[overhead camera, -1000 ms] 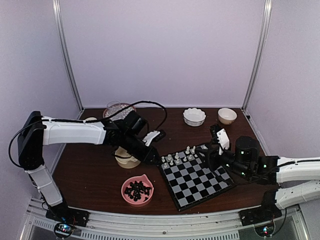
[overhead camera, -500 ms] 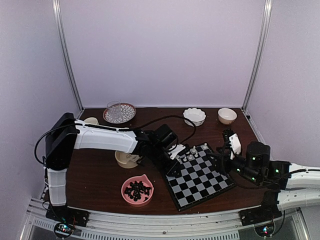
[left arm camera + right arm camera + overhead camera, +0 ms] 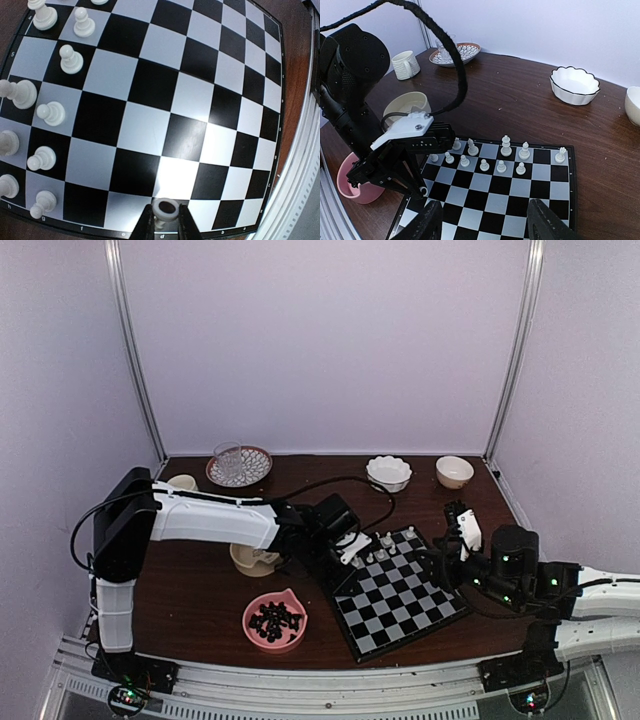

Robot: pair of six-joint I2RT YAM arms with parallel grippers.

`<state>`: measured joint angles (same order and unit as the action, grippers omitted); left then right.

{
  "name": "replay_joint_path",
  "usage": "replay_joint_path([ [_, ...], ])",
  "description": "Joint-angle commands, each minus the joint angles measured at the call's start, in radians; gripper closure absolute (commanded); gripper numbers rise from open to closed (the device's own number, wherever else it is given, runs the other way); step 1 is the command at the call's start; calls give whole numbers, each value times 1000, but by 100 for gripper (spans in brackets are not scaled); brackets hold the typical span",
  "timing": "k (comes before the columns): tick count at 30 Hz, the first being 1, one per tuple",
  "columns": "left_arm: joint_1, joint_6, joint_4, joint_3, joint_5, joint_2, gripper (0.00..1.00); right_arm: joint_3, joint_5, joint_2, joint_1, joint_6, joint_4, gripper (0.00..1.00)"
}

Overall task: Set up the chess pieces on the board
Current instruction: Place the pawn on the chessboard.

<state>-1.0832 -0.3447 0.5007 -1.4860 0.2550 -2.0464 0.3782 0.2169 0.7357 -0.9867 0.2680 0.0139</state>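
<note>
left gripper clamped on a white piece, low over the board edge row; target square unclear from here. lower straight, centre it, release gently. right gripper jaws apart, holding nothing.

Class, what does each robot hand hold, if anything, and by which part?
The left hand pinches one white chess piece by its opposite sides, at the board's edge. The right hand stands open, holding nothing.
</note>
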Motion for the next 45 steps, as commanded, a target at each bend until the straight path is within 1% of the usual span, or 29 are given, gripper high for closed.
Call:
replay_joint_path([
  [1, -11, 21, 4, -23, -20, -17, 98, -19, -2, -15, 4, 9, -7, 39],
  [4, -14, 21, 4, -26, -16, -26, 96, -21, -1, -21, 5, 10, -7, 39],
  [11, -15, 16, 5, -34, 3, -49, 96, -23, 1, -28, 5, 9, -7, 39],
  [21, -24, 21, 5, -33, 10, -35, 78, -24, 2, -36, 5, 8, -8, 39],
  [28, -26, 18, 3, -24, 13, -13, 75, -25, 2, -39, 4, 7, -7, 39],
  [32, -27, 18, 3, -19, 10, 0, 70, -25, 1, -40, 5, 5, -7, 39],
  [45, -29, 26, -16, 13, -13, 49, 68, -30, 1, -64, 5, 2, -7, 39],
])
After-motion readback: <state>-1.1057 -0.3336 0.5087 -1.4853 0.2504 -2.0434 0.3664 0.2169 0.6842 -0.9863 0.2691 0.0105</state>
